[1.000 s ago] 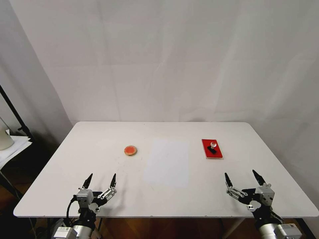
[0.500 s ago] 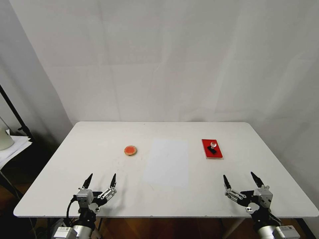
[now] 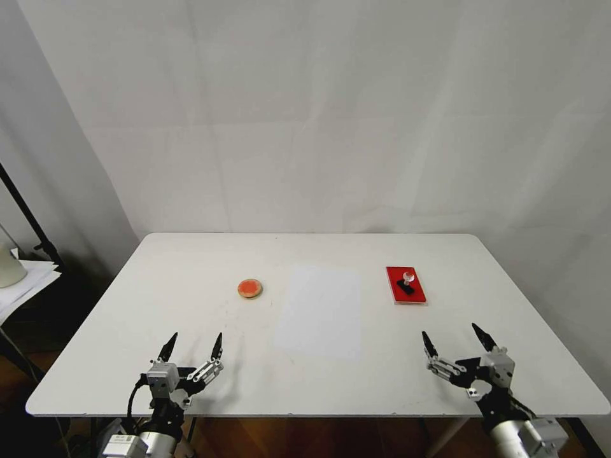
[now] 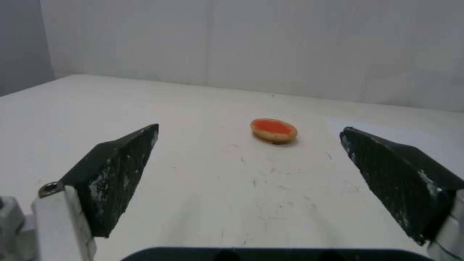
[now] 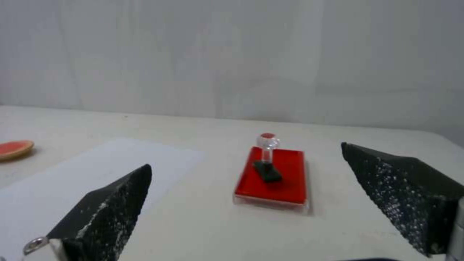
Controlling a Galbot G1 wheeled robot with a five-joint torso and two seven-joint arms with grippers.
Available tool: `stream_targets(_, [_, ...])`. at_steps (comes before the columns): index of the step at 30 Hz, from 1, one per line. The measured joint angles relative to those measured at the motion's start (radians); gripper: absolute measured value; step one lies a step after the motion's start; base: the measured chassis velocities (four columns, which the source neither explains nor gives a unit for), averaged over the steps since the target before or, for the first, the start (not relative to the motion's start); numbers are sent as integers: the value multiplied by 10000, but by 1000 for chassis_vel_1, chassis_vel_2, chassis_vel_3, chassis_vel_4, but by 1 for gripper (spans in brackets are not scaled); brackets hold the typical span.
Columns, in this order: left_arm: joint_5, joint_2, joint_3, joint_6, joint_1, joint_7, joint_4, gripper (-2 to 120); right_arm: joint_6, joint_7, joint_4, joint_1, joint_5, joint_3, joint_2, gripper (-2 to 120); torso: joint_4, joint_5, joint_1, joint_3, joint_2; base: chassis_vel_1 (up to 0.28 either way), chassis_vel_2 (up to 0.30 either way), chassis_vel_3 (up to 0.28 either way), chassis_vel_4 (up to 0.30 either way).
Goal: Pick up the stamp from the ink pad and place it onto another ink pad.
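Observation:
The stamp (image 3: 406, 282) (image 5: 267, 159), a black base with a clear knob, stands upright on the red rectangular ink pad (image 3: 405, 285) (image 5: 285, 181) at the table's right. The round orange-red ink pad (image 3: 250, 288) (image 4: 273, 130) (image 5: 13, 149) lies left of centre. My right gripper (image 3: 456, 341) (image 5: 246, 206) hovers open near the front edge, short of the red pad and facing it. My left gripper (image 3: 192, 344) (image 4: 249, 174) is open near the front left, well short of the round pad.
A white sheet of paper (image 3: 320, 310) lies flat between the two pads. The white table (image 3: 191, 254) stands against a white backdrop. A black stand (image 3: 25, 216) and stacked papers (image 3: 22, 283) sit off the table's left side.
My right gripper has shifted slightly left and forward over the table toward the red pad. The left gripper, stamp and both pads have stayed put.

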Motion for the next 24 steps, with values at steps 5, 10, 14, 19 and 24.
stream_targets(5, [0,0,0,0,2,0,0,100,-909,-65,-852,1551,1416,-836,-1099,100,2,0,1,1,0,0,0,0,0])
stream_targets(10, [0,0,1,0,3,0,0,100,-1201,-43,-2060,2945,2168,-1792,-1595,100,-4,2,0,1,-1,0,0,0,0])
stream_targets(14, [0,0,1,0,3,0,0,100,-1240,-50,-2817,4106,2476,-2487,-1557,100,-1,-1,1,1,0,0,0,0,0])
stream_targets(19, [0,0,0,0,3,0,0,100,-1243,-58,-3525,5041,2534,-3141,-1389,100,3,1,2,1,-1,0,0,0,0])
stream_targets(24, [0,0,1,0,1,0,0,100,-1161,-68,-4110,5465,2534,-3455,-1218,100,-2,-3,0,0,-1,0,0,0,0])
